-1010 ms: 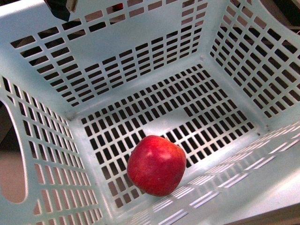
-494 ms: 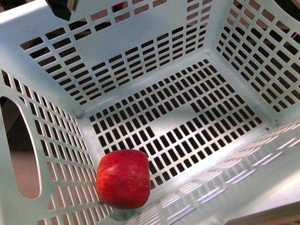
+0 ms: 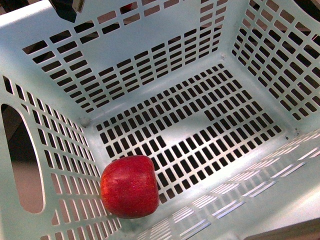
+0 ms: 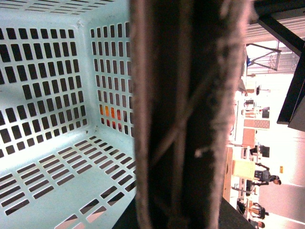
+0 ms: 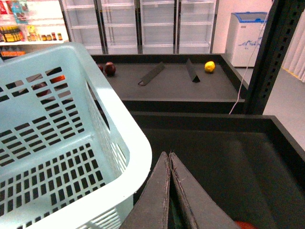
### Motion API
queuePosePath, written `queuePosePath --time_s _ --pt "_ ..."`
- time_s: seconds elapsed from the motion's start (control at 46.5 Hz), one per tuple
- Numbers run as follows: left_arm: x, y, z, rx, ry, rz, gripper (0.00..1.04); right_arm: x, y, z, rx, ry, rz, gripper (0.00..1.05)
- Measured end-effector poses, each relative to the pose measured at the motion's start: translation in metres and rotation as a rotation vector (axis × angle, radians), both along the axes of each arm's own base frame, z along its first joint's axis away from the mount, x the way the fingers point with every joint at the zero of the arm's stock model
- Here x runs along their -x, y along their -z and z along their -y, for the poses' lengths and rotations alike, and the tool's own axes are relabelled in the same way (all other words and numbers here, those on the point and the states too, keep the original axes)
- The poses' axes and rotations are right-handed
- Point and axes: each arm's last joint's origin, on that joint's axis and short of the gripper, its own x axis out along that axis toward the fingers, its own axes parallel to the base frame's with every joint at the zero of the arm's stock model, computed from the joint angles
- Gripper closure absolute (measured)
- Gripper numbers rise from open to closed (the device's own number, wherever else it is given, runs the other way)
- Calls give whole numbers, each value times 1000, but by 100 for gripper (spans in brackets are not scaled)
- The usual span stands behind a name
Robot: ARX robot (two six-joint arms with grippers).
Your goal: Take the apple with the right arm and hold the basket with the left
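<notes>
In the front view the basket (image 3: 180, 129) fills nearly the whole picture, seen from above into its slotted inside. The apple (image 3: 129, 186) lies on the basket floor in the near left corner, touching the left wall just beside the oval hand cut-out (image 3: 20, 160). At the far left rim a dark part of the left gripper (image 3: 66, 7) reaches in from above; this view does not show how its jaws stand.

In the left wrist view the grey-brown ribbed handle (image 4: 186, 114) stands very close to the camera and blurred, running across the whole picture, with the basket's inside beyond it. Something orange (image 4: 110, 112) shows through the slots of one wall. No fingers are visible, so whether this gripper clasps the handle cannot be told.

In the right wrist view the right gripper (image 5: 169, 191) hangs outside the basket, just beside its rounded rim and over a dark tray (image 5: 228, 162). Its two fingers (image 5: 152, 200) are pressed together with nothing between them. On a dark shelf beyond lie a dark purple fruit (image 5: 110, 68) and a yellow fruit (image 5: 209, 66), well apart.
</notes>
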Motion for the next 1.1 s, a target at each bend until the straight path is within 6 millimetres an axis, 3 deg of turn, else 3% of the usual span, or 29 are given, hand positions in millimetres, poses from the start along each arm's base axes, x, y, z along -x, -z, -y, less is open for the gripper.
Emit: queuePosePath --time_s 0.279,0.645,0.709,0.838,1.096 --pt "0 0 0 0 0 0 99 12 3 0 0 0 -10 103" --pt "0 0 0 1 0 0 99 13 3 0 0 0 -5 102" --pt "0 0 0 0 0 0 99 13 3 0 0 0 -6 93" --pt "0 0 0 0 0 0 99 13 3 0 0 0 -6 63" --pt "0 0 0 1 1 0 99 13 3 0 0 0 -5 21"
